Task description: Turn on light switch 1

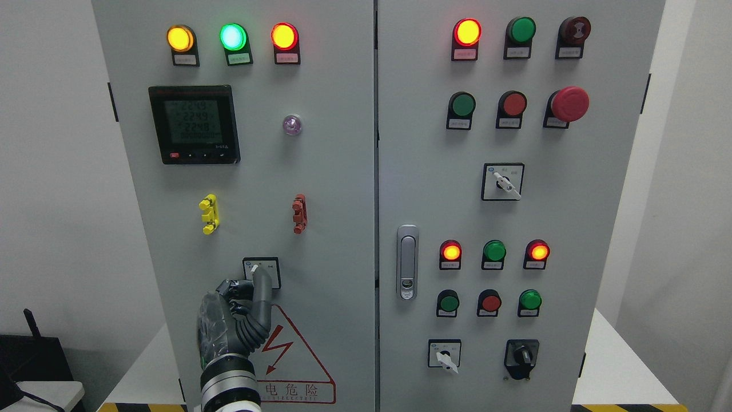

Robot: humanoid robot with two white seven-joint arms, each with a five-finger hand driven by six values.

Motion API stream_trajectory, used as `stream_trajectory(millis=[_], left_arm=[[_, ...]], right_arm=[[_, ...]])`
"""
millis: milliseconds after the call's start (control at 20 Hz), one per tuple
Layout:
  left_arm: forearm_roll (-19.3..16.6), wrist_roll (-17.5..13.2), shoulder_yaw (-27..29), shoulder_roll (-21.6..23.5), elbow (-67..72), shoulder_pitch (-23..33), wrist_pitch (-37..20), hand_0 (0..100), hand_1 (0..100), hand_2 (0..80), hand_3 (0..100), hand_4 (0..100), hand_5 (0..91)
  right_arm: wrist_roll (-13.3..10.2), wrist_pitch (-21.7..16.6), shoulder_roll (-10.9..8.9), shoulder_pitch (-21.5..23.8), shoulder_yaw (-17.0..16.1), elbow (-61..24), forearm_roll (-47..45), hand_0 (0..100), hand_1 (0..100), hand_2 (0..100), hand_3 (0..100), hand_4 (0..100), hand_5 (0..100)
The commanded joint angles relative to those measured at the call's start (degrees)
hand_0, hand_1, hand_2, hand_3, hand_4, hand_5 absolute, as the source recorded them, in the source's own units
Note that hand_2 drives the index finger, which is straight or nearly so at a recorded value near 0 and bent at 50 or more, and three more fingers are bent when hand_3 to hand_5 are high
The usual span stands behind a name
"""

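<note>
A single head camera looks somewhat down at a grey electrical cabinet [374,206], close enough that its two doors fill most of the frame. The seam between the doors runs from twelve to six o'clock. White wall shows at nine and three o'clock. One robot arm enters at seven o'clock. No second view shares the scene.

I get a bright, evenly lit view with soft, diffuse light from the front. My left hand [237,320] throws only a faint shadow on the cabinet [331,189] beside it. High above the hand, the indicator lamps [231,36] bloom with coloured halos, their centres washed out. The meter screen [191,123] above the hand reads dim and slightly smeared. Focus is sharp; label print is too small to read.
</note>
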Motion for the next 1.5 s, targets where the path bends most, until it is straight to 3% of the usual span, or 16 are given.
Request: stream_trajectory(millis=[0,852,1053,1453], left_arm=[[0.0,0.0,0.0,0.0,0.0,-0.1,0.0,55,27,44.8,67,81,80.1],[0.3,-0.1,0.0,0.0,-0.1,-0.4,0.0,64,22,47.3,69,82,80.3],[0.4,-0.2,0.0,0.0,0.0,-0.4,0.0,66,17,48.0,70,82,80.4],[0.4,-0.1,0.0,0.0,-0.1,-0.4,-0.1,54,12,48.2,70,83,80.6]], right_arm=[[0.0,0.0,0.00,0.0,0.0,0.0,-1.1,12,39,0,0,0,0],[0.0,0.0,0.00,0.0,0.0,0.0,-1.0,12,39,0,0,0,0],[0.0,0.0,0.00,0.0,0.0,0.0,-1.1,12,39,0,0,0,0],[0.0,0.0,0.00,0.0,0.0,0.0,-1.1,12,39,0,0,0,0]])
